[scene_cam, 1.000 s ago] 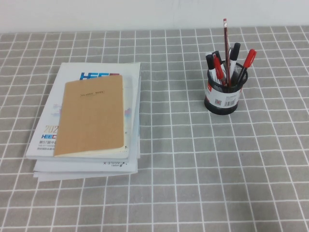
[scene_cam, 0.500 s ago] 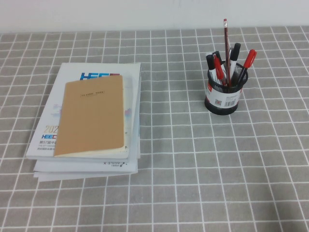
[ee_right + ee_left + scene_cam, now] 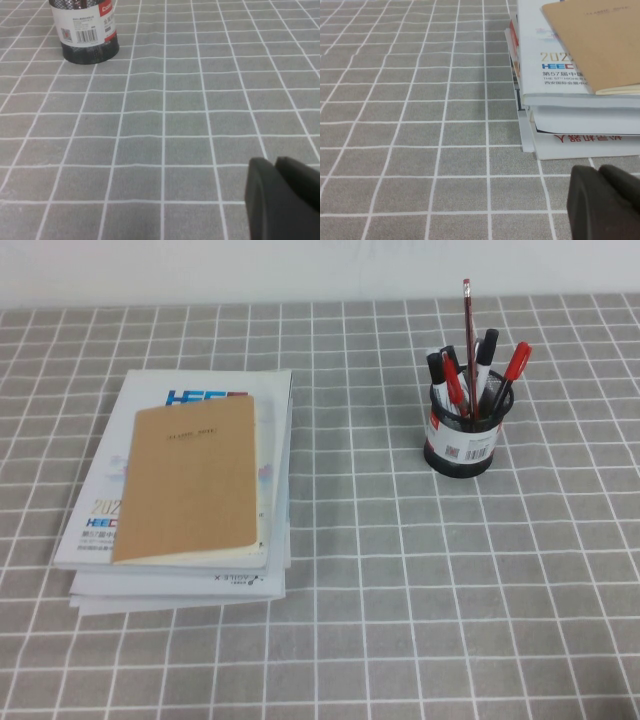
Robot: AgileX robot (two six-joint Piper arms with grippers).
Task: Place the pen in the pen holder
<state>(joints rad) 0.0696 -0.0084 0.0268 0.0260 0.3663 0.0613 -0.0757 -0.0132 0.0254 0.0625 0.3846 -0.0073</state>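
Risk: the long, thin dark-red pen with a pale eraser end [image 3: 467, 340] already stands upright in the small black wire-mesh pen holder with a white and red barcode label [image 3: 461, 440], rising well above its neighbours. By these views the task looks complete. The likeliest fault would be a needless return reach: brushing the tall stick could tip the light cup or drag the pen out.

Left pincer [image 3: 607, 200]: low over the tabletop, just beside the book stack, nothing visibly held; its dark tips look pressed together, though I cannot tell for certain.

Right pincer [image 3: 280, 197]: low over bare cloth, well apart from the holder, nothing visibly held; closure likewise uncertain.

Contents sharing the cup: black-capped markers [image 3: 487, 345] and red-capped pens [image 3: 517, 358], crowding the opening.

Elsewhere: grey tabletop cloth with white grid lines [image 3: 400, 590]; a stack of white books [image 3: 180, 580] topped by a tan notebook [image 3: 190, 480], well apart from the holder. Nothing lies between either pincer and the cup.
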